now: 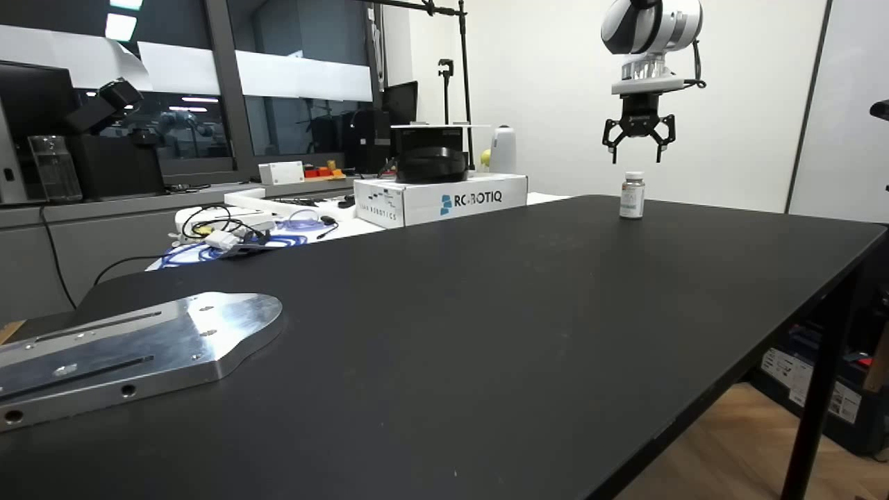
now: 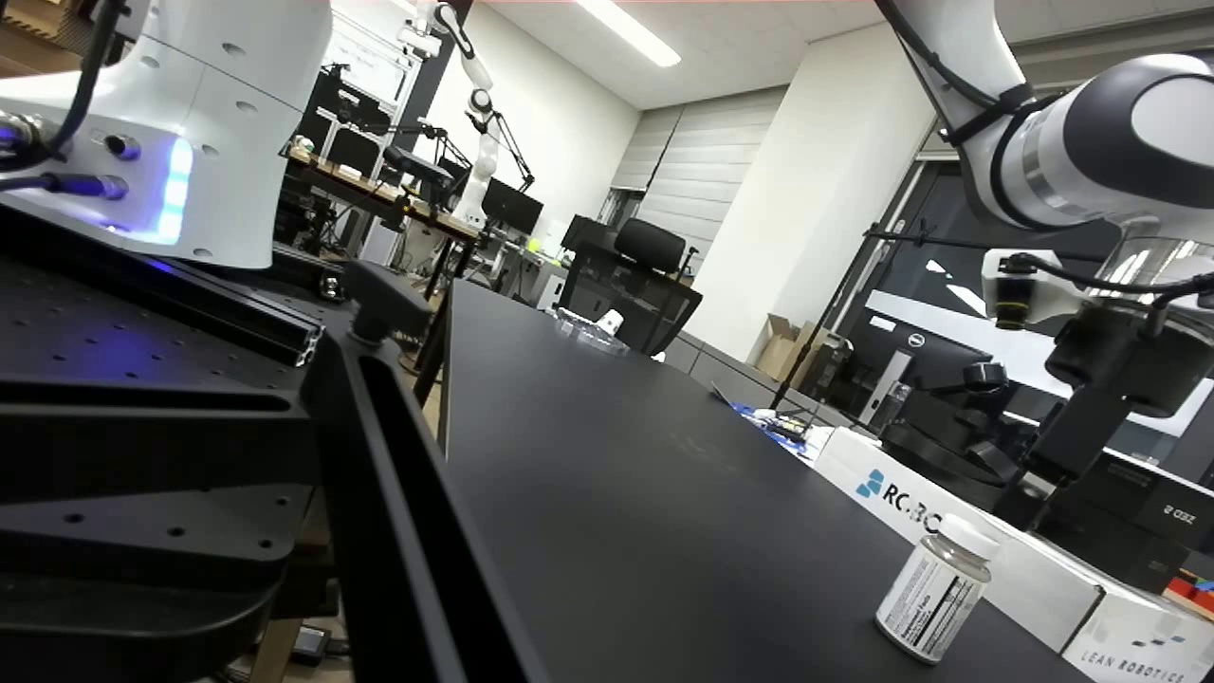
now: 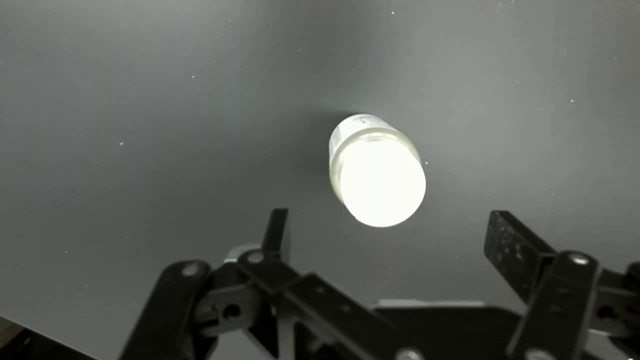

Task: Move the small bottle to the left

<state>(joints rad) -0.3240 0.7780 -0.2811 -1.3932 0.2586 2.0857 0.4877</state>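
Note:
The small bottle (image 1: 632, 197) is white with a white cap and stands upright on the black table (image 1: 444, 333). In an exterior view its printed facts label (image 2: 929, 602) faces the camera. In the wrist view I look down on its bright cap (image 3: 383, 183). My gripper (image 1: 636, 160) hangs above the bottle, fingers pointing down, apart from it. In the wrist view the gripper (image 3: 390, 214) is open and empty, its fingers wide apart. The bottle appears just ahead of the fingertips, between their two sides. In an exterior view the gripper (image 2: 1036, 493) blends into dark equipment behind it.
A white Robotiq box (image 1: 458, 200) with black equipment on it stands beside the table's edge; it also shows behind the bottle (image 2: 1005, 555). A silver metal plate (image 1: 153, 340) lies at the table's other end. Cables (image 1: 229, 239) lie beside the table. A taller white container (image 1: 503, 149) stands behind the box.

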